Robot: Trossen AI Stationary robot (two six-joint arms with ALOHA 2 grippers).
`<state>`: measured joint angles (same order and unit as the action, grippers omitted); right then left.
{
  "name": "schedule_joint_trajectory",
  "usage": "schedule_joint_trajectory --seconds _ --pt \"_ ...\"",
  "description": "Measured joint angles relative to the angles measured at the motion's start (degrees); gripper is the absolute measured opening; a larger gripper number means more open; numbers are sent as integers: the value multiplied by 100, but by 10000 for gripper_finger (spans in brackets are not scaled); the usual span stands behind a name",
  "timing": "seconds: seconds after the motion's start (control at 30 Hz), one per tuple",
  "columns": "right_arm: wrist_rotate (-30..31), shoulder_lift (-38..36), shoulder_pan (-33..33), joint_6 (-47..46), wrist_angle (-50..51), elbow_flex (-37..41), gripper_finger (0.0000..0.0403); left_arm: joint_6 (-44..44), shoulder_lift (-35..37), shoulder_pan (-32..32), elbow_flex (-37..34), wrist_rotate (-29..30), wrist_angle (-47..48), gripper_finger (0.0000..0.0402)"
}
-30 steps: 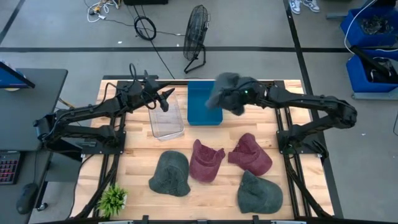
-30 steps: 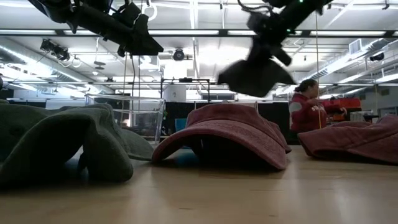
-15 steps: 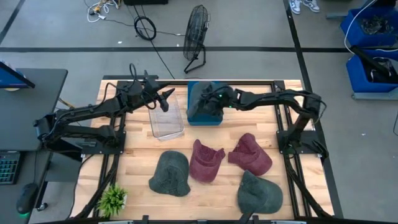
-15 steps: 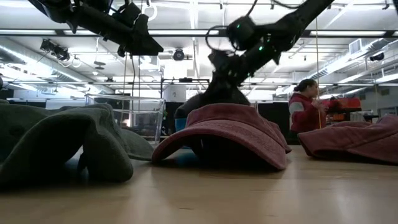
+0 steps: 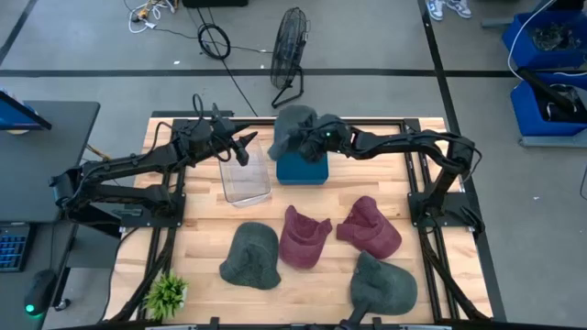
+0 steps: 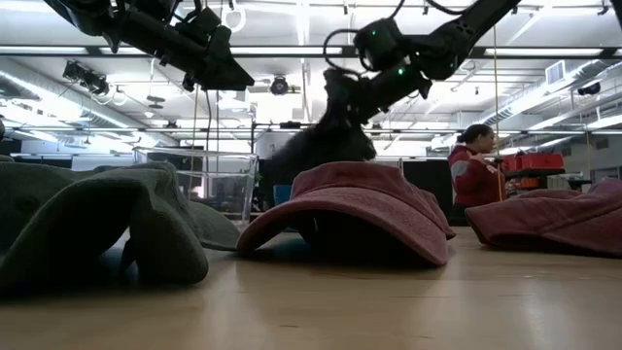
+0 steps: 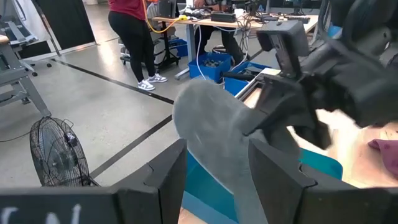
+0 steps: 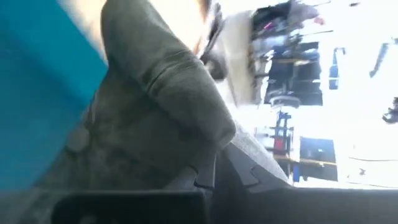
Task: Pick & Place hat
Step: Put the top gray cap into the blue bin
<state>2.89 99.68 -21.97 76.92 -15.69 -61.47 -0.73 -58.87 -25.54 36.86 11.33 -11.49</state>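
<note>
My right gripper (image 5: pixel 316 137) is shut on a grey hat (image 5: pixel 293 131) and holds it over the far left part of the blue bin (image 5: pixel 307 168). In the low view the grey hat (image 6: pixel 316 151) hangs blurred below the right gripper (image 6: pixel 352 95). My left gripper (image 5: pixel 245 147) hovers open above the clear bin (image 5: pixel 246 176), touching nothing; its wrist view looks at the grey hat (image 7: pixel 208 127) between its fingers. On the near half of the table lie a grey hat (image 5: pixel 249 257), two maroon hats (image 5: pixel 304 236) (image 5: pixel 369 226) and another grey hat (image 5: pixel 382 284). My right gripper pinches the grey hat by a bunched fold of cloth (image 8: pixel 186 134) between its two fingers (image 8: pixel 208 171). It comes from the table's right, slanting down. The hat is lifted clear and hangs slack from the fingers over the blue bin (image 8: pixel 34 93).
The clear bin stands just left of the blue bin, both at the table's far side. A small green plant (image 5: pixel 167 293) sits at the near left corner. A fan (image 5: pixel 289 55) stands on the floor beyond the table. A person (image 6: pixel 478 165) is in the room behind.
My right gripper has carried the grey hat toward the table's left, from right of the blue bin to over it. It dipped low over the bin, then moved on toward the bin's far left corner. The hat swings below it. My left arm has kept still.
</note>
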Motion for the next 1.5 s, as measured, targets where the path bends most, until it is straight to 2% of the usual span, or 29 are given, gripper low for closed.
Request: schedule_joint_trajectory --seconds 0.17,0.23,0.3,0.4,0.47,0.73,0.93,1.07,1.17,1.27,1.37,1.5 --pt "-1066 8 -212 -1219 339 0 8 0 0 -2 0 0 66 177" --pt "-1256 41 -290 -1305 682 2 8 0 0 -2 0 0 93 177" --pt "-954 42 -337 -1196 1055 4 8 0 0 -2 0 0 108 177" --pt "-165 42 -400 -1098 1371 4 8 0 0 0 0 0 138 177" --pt "80 42 -454 -1005 1577 4 9 0 0 0 0 0 171 177" --pt "-87 44 -449 -898 2062 4 13 0 0 1 0 0 245 177" --pt "-24 44 -252 375 1674 4 11 3 0 0 0 0 243 177" --pt "-45 44 -129 764 1214 4 9 2 0 0 0 0 241 177" --pt "-145 44 -119 482 1302 -24 11 2 0 0 0 1 239 177" --pt "-379 44 -131 -296 1278 -24 22 1 0 0 0 0 239 177" --pt "-442 44 -130 -921 1029 -26 41 0 0 0 0 0 239 177" --pt "-371 44 -117 -1248 727 -26 75 0 0 0 0 0 239 177"
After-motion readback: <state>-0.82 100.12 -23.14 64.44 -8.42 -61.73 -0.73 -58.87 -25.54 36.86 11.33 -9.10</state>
